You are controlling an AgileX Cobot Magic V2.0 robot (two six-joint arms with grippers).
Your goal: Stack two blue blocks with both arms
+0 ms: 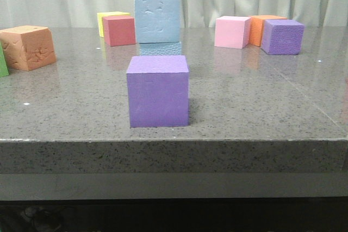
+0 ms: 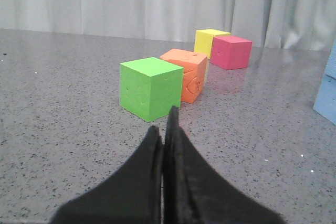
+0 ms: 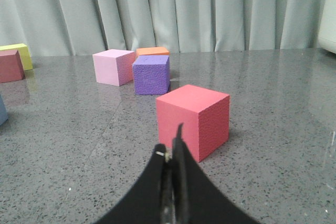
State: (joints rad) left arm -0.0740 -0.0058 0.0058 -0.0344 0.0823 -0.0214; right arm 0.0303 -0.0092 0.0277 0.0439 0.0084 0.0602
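Purple cube (image 1: 157, 91) before stacked blue blocks (image 1: 157, 20) on table (image 1: 261, 107).

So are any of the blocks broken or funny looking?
Yes. The orange block at the table's left side is cracked and dented on its front, and the top blue block has small dents.

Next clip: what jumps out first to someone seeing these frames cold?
The big purple cube near the table's front edge dominates the front view. Right behind it, the smoother blue block sits on top of the pebbly blue block, mostly hidden by the cube. Both the left gripper and right gripper are shut, empty, low over the table.
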